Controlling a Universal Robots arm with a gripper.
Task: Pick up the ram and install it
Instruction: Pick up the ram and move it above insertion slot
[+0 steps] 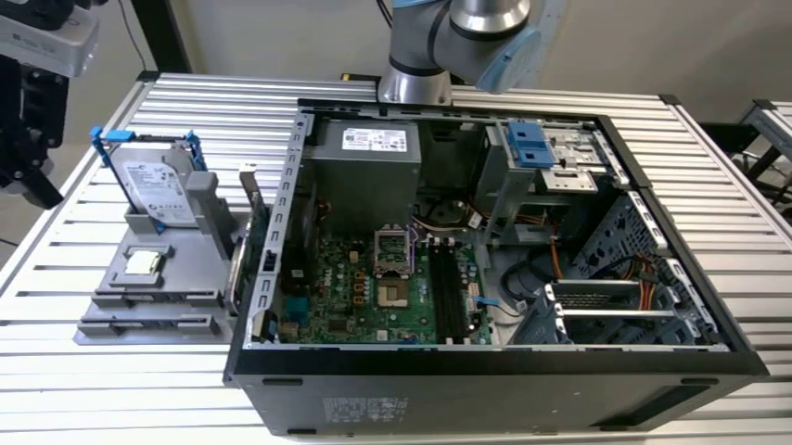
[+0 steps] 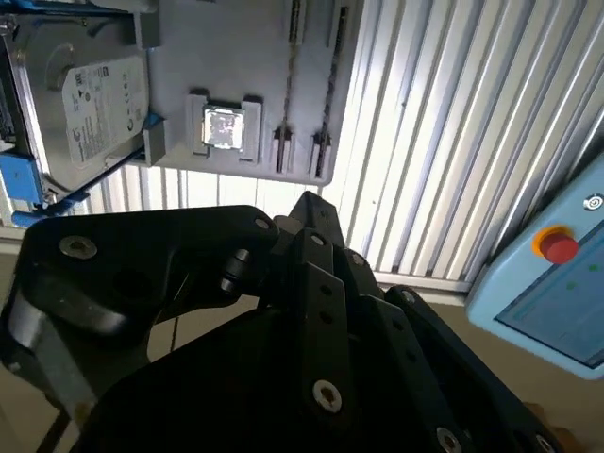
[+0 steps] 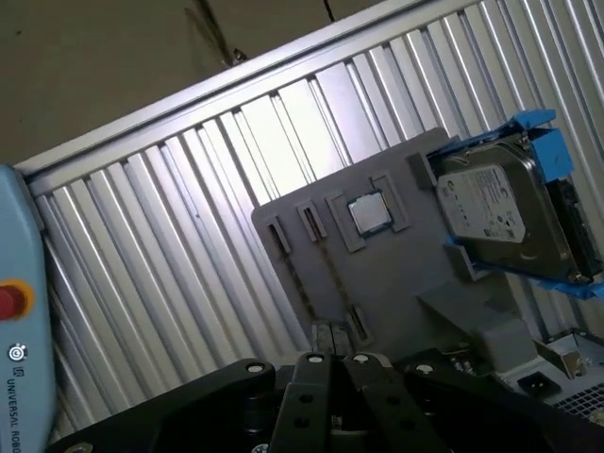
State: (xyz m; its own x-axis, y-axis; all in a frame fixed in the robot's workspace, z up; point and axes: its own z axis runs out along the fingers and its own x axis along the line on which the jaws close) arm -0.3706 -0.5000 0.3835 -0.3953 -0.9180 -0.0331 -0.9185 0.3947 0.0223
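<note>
Ram (image 1: 251,213) on edge in grey holder (image 1: 161,283), long axis toward case wall (image 1: 289,176)

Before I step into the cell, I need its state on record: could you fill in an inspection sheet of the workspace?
Surface: ribbed aluminium table, bearing the parts below.
Job's things: ram stick, probably the thin strip upright in the grey holder tray; long black memory slots in the open black computer case.
Clutter: silver hard drive in blue frame, square silver processor chip, both on the tray.
Gripper: black gripper, aimed toward the tray, apart from it.
Cables: orange wires inside the case.
Surroundings: pale-blue teach pendant with red button.
</note>
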